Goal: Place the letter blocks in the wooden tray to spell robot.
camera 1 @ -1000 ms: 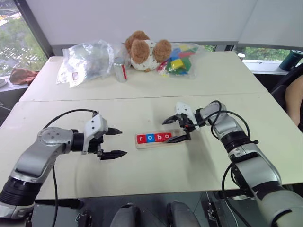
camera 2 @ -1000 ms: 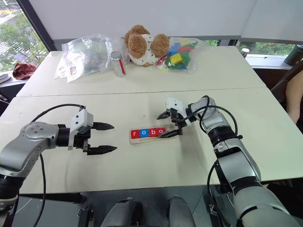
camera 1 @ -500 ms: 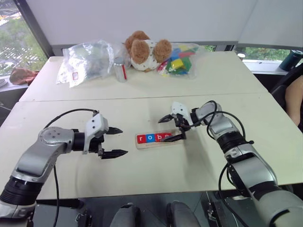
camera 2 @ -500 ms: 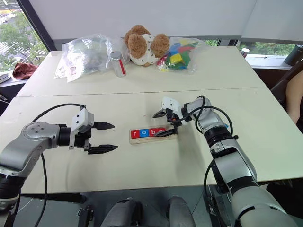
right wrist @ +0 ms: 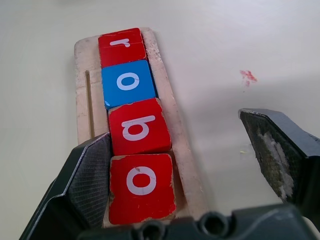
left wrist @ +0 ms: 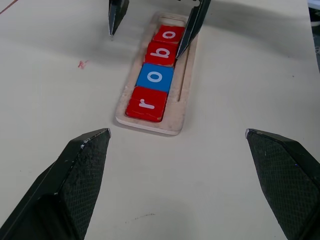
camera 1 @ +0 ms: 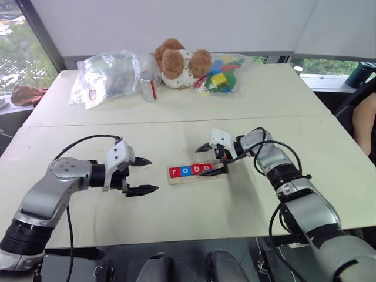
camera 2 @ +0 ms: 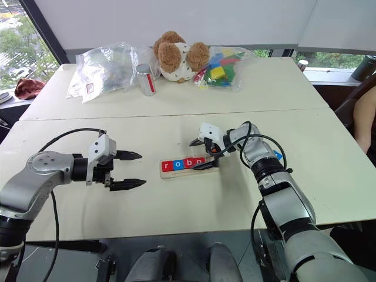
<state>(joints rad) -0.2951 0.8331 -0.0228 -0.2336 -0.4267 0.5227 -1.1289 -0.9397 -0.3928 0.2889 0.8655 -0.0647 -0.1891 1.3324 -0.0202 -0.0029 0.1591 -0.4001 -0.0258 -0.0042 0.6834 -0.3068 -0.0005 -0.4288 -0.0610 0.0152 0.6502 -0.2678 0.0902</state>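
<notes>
The wooden tray (camera 1: 218,171) lies at the table's middle and holds several letter blocks in a row: red r (camera 1: 174,172), blue o (camera 1: 185,171), red b (camera 1: 197,170) and red o (camera 1: 206,168). My right gripper (camera 1: 207,160) is open over the tray's right end. One of its fingers (right wrist: 87,182) sits against the tray's edge beside the b and last o. The other finger is over bare table on the tray's far side. To the left of the tray my left gripper (camera 1: 151,175) hangs open and empty, pointing at the tray (left wrist: 172,125).
At the back of the table stand a teddy bear (camera 1: 176,61), a small can (camera 1: 150,87), a crumpled clear bag (camera 1: 108,73) and a bag of colourful toy blocks (camera 1: 222,73). A seam (camera 1: 117,123) joins two tabletops. A person's arm (camera 1: 367,120) shows at the right edge.
</notes>
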